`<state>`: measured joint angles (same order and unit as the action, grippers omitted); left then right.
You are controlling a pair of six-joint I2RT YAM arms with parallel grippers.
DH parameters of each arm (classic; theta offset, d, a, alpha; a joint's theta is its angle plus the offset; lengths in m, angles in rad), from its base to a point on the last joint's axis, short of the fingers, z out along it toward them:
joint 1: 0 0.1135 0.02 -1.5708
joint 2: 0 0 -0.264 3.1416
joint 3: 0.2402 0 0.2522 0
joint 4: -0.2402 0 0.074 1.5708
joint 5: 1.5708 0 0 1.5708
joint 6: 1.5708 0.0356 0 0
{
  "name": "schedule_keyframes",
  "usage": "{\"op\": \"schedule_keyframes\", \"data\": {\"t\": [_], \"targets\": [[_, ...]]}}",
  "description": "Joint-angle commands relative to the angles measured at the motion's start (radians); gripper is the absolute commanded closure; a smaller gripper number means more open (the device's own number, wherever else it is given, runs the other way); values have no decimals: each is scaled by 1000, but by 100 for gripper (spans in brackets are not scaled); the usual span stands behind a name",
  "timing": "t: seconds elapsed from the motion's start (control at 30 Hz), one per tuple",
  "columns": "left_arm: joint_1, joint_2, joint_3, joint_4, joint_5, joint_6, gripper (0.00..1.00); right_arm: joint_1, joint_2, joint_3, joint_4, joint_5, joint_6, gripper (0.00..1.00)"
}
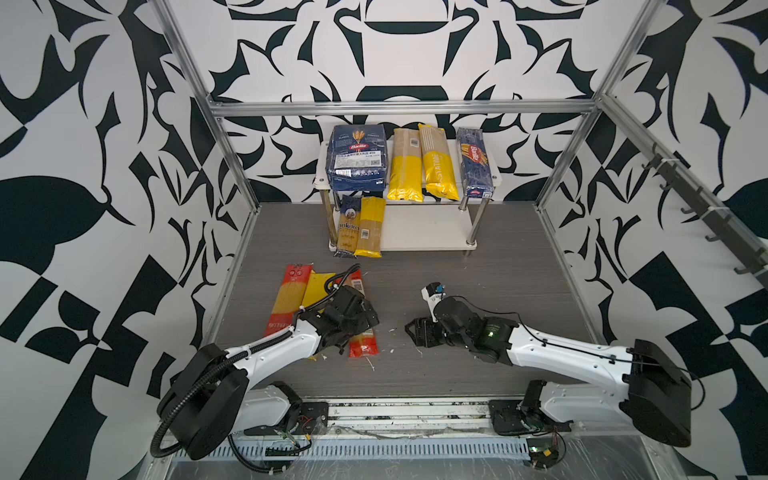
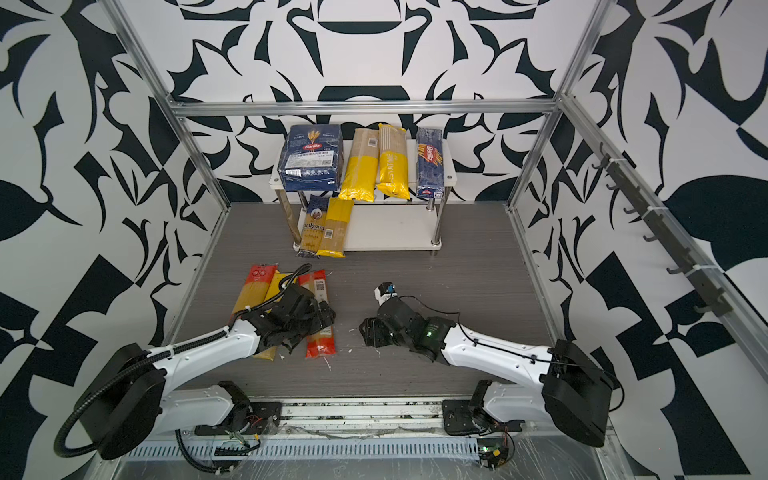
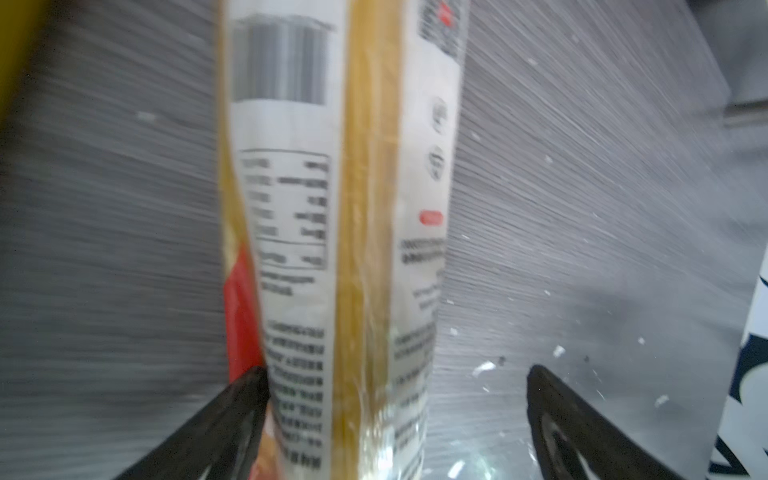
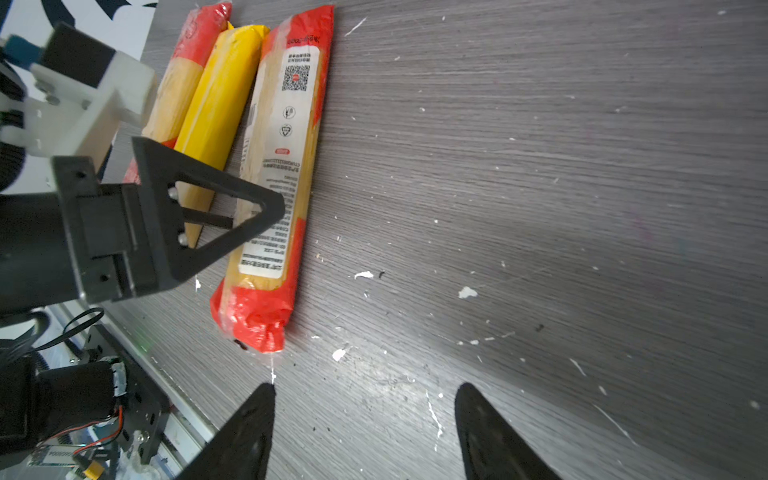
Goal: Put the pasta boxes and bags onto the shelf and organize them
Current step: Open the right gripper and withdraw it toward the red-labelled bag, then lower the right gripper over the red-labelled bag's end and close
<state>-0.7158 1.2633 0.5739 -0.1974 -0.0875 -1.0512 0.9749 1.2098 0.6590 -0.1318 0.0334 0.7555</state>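
Note:
Three bags lie side by side on the table: a red-and-clear bag, a yellow bag and another red-and-clear bag. My left gripper stands open over this last bag; one finger touches its side, the other stands well clear. My right gripper hangs open just off the bag's red end with nothing between its fingers. On the shelf, the top board holds the wide Barilla pack, two yellow bags and the narrow Barilla box.
The shelf's lower board carries the ankara bag and a yellow bag at its left end. Aluminium frame rails run round the dark wood-grain table. White crumbs lie scattered near both grippers.

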Motion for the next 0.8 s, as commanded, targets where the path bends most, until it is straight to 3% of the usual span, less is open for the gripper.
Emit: {"op": "schedule_keyframes", "data": {"t": [0.0, 0.2, 0.47, 0.77], "targets": [[-24, -3, 45, 9, 6, -19, 1, -3, -11, 12, -59, 47, -22, 26], [-30, -176, 66, -176, -88, 3, 1, 1, 70, 62, -97, 45, -39, 24], [-22, -525, 37, -515, -274, -7, 1, 82, 266, 205, -92, 81, -55, 24], [-20, -765, 35, -702, -302, -40, 0, 140, 497, 379, -41, 25, -48, 20]]}}
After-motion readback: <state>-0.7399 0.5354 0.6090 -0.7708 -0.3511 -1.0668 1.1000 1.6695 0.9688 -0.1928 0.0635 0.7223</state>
